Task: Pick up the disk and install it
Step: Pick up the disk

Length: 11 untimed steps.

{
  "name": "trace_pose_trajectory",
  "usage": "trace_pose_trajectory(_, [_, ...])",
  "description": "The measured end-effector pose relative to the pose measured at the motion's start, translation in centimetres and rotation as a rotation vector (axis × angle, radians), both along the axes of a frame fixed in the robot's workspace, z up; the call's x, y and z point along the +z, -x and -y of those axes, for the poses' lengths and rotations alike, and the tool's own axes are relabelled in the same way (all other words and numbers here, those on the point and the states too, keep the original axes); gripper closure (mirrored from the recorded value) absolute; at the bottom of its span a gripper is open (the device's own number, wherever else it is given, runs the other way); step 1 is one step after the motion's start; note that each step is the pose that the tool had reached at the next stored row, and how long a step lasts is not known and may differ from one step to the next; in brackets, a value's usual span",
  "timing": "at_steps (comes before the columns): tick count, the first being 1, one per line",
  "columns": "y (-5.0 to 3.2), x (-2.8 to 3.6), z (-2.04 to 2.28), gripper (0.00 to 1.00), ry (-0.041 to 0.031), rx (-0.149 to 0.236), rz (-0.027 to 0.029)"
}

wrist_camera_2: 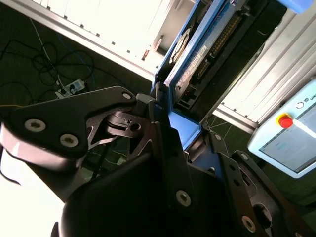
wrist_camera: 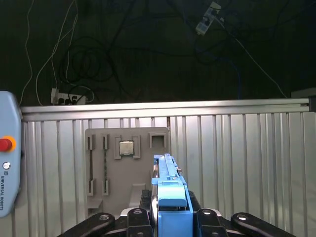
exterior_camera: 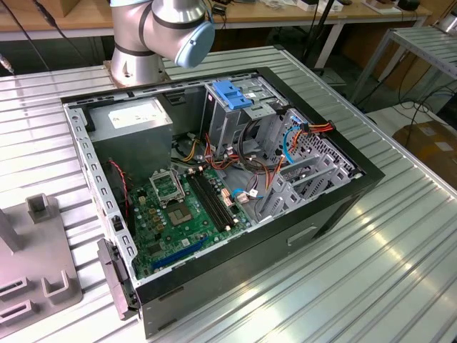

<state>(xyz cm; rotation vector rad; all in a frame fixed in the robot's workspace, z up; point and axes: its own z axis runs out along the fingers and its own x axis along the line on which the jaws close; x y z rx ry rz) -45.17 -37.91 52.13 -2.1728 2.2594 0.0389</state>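
- The gripper (wrist_camera: 170, 213) has the disk (wrist_camera: 168, 173) clamped: in both wrist views the black fingers are closed in on its blue side rail (wrist_camera_2: 183, 129), one on each flank.
- In the first wrist view the disk stands edge-on, a thin blue and silver strip rising from between the fingers.
- Beyond it lies the ribbed metal table (wrist_camera: 247, 158), with a grey fixture plate (wrist_camera: 101, 173) carrying a small square chip (wrist_camera: 127, 147).
- In the second wrist view the disk's (wrist_camera_2: 197, 54) underside shows, circuit board and connector in sight, framed by blue rail.
- A teach pendant (wrist_camera_2: 291, 140) with a red stop button (wrist_camera_2: 285, 120) sits near the table edge.
- In the exterior view, the open computer case (exterior_camera: 335, 207) lies on its side on the table, motherboard (exterior_camera: 178, 207) exposed.
- The power supply box (exterior_camera: 132, 118) sits in the far corner, the blue-handled drive cage (exterior_camera: 232, 96) just beside it, loose cables between them.
- The robot arm (exterior_camera: 164, 28) stands behind the case.
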Motion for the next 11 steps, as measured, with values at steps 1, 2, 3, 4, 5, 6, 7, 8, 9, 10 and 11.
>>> trace_pose_trajectory(1, [-0.06,0.0,0.0,0.63,0.0,0.0,0.0])
trace_pose_trajectory(2, [-0.11,0.0,0.0,0.63,0.0,0.0,0.0])
trace_pose_trajectory(3, [-0.15,0.0,0.0,0.63,0.0,0.0,-0.0001])
trace_pose_trajectory(4, [-0.18,0.0,0.0,0.63,0.0,0.0,0.0])
trace_pose_trajectory(5, [-0.22,0.0,0.0,0.63,0.0,0.0,0.0])
trace_pose_trajectory(6, [-0.25,0.0,0.0,0.63,0.0,0.0,0.0])
trace_pose_trajectory(7, [-0.3,0.0,0.0,0.63,-0.0001,0.0,0.0001])
trace_pose_trajectory(8, [-0.38,0.0,0.0,0.63,0.0,0.0,0.0])
trace_pose_trajectory(9, [-0.44,0.0,0.01,0.63,-0.0001,0.0,0.0001])
trace_pose_trajectory(10, [-0.52,0.0,0.01,0.63,0.0,0.0,-0.0001])
trace_pose_trajectory(11, [-0.59,0.01,0.0,0.63,0.0,0.0,-0.0001])
